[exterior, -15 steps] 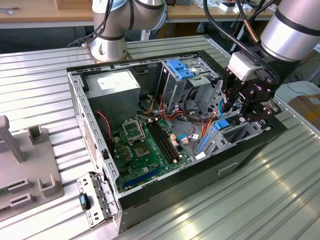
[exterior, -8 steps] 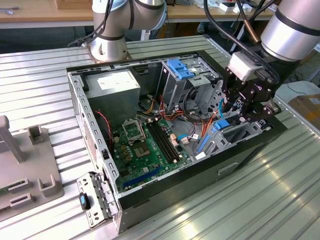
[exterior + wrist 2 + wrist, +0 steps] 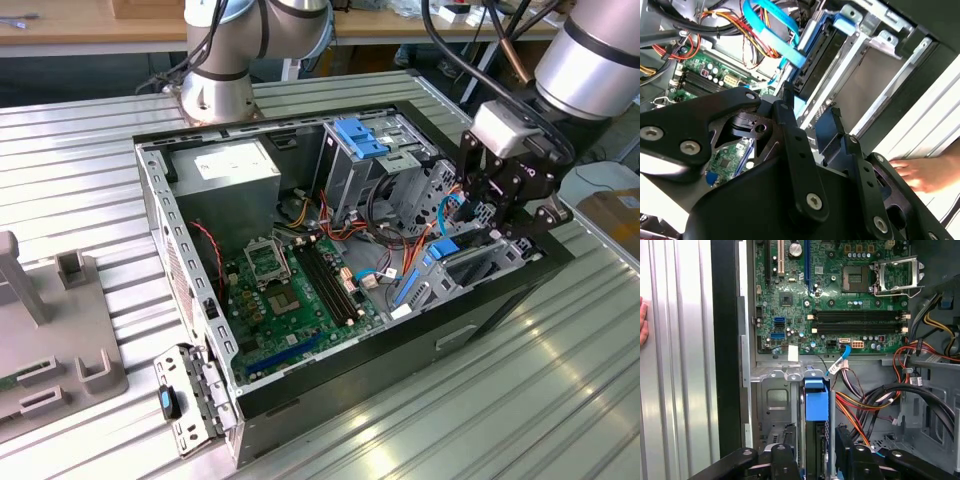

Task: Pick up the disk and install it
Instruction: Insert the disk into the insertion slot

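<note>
The disk (image 3: 816, 405) stands on edge in the drive bay (image 3: 775, 400) of the open computer case (image 3: 160, 220), at the corner toward the exterior view's right. In the first wrist view I make out only its blue end and a thin dark strip of its body; the rest is cut off behind the gripper's links. In the exterior view the disk (image 3: 470, 262) is a dark slab half covered by the gripper (image 3: 500, 215). In the second wrist view the disk (image 3: 817, 55) shows as a black edge with a blue rail, and orange and blue cables (image 3: 765, 30) lie to the left of it.

The gripper (image 3: 812, 450) sits right over the disk with its black fingers (image 3: 782, 460) spread, one on each side of the near end. I cannot tell whether the pads touch it. The second wrist view gives the same spread stance of the gripper (image 3: 812, 107).

The arm (image 3: 590, 50) enters from the exterior view's upper right, with the wrist angled down into the case. Further out lie the green motherboard (image 3: 290, 290), the grey power supply (image 3: 225, 165) and the ribbed metal table (image 3: 480, 400). A person's hand (image 3: 920, 172) rests on that table beside the case; in the first wrist view the hand (image 3: 642, 320) is cut off by the frame.
</note>
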{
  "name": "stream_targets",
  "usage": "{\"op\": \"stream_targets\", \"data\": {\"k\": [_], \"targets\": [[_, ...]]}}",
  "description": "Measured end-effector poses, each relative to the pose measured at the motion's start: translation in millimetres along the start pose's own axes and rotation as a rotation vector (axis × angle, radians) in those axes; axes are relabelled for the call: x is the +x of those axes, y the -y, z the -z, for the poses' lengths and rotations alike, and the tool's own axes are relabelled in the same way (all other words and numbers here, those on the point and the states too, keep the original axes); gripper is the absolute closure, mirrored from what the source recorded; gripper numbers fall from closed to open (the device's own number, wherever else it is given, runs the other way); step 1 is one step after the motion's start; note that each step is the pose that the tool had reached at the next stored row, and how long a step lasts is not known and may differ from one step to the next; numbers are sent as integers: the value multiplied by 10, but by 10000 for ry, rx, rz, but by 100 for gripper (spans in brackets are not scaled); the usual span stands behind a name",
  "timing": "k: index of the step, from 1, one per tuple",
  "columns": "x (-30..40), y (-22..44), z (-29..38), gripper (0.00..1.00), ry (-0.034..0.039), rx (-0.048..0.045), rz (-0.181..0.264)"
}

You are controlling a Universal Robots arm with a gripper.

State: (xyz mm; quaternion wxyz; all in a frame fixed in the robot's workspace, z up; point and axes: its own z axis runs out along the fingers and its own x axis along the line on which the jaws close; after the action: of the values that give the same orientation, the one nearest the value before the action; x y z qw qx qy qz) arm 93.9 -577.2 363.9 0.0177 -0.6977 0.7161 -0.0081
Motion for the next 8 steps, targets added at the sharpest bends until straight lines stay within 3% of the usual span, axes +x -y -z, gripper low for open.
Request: {"op": "stream_targets", "data": {"k": [2, 5, 8], "targets": [[-2, 33, -2, 56, 1, 0, 0], [-8, 148, -5, 56, 0, -1, 0], [-9, 159, -6, 56, 0, -1, -1]]}}
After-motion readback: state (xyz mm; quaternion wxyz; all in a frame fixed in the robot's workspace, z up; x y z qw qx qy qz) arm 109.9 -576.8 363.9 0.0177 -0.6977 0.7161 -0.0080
